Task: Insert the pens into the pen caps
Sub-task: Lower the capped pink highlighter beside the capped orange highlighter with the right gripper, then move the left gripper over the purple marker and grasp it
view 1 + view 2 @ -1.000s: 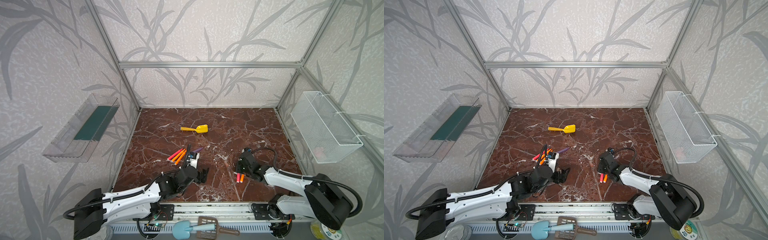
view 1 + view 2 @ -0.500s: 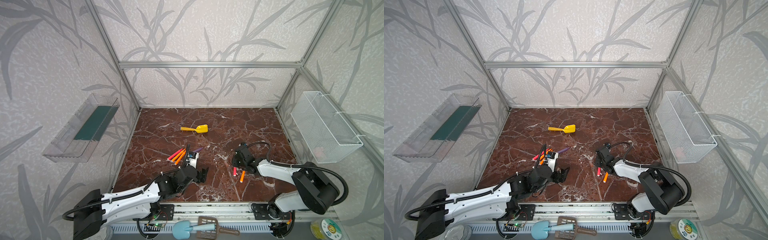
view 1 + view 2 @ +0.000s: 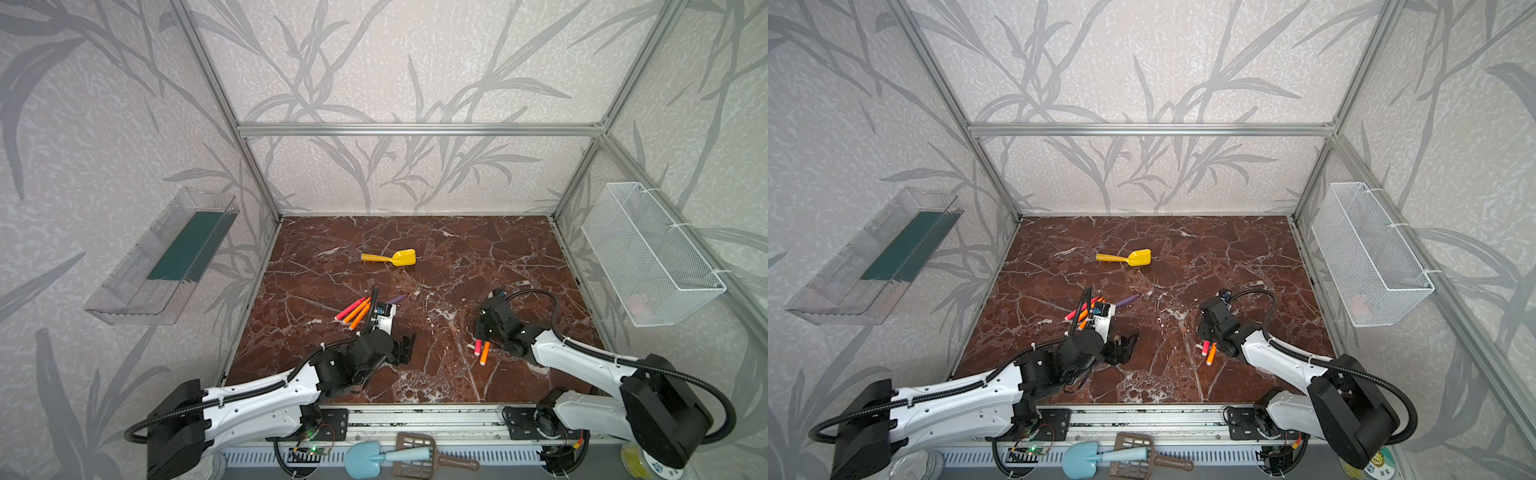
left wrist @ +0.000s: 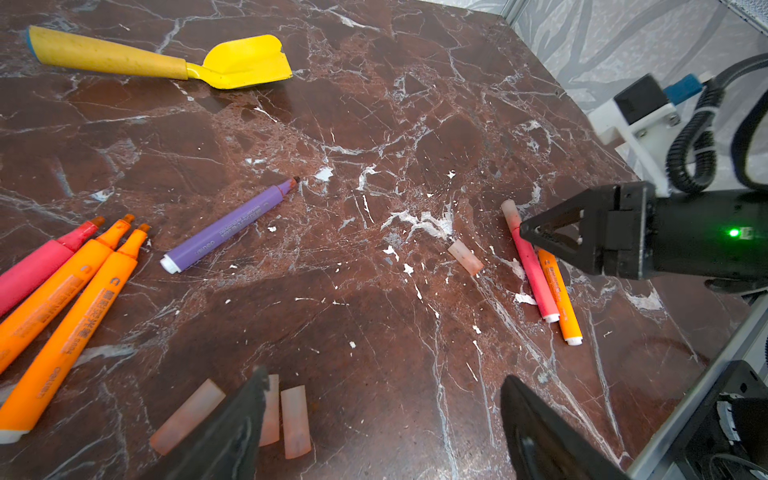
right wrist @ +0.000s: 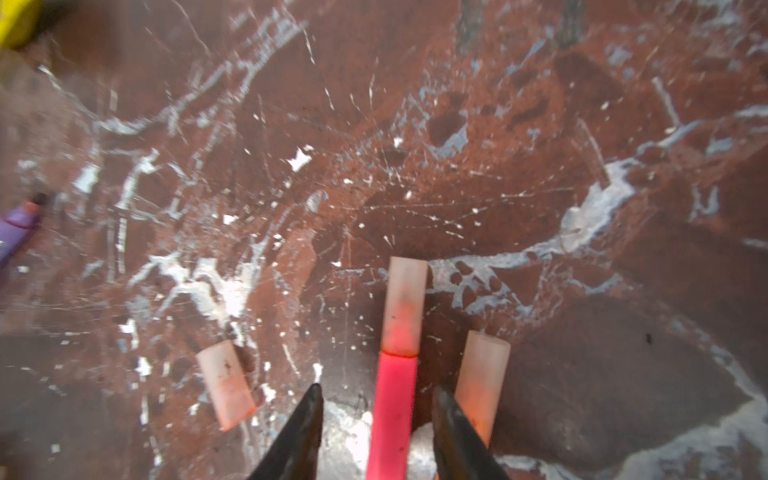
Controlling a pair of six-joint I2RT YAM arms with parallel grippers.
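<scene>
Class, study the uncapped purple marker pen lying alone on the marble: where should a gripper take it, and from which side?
Probably mid-barrel, from straight above, jaws across its width: the purple marker pen lies flat, bare marble on both sides, tip left free for capping.

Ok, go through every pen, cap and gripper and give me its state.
Pink pen by the right gripper: capped, lying flat.
Orange pen beside it: capped.
Purple pen: uncapped.
Clustered pens, one pink, two orange: uncapped.
Loose caps, four: empty.
Left gripper: open, empty.
Right gripper: open, jaws either side of the pink pen.
</scene>
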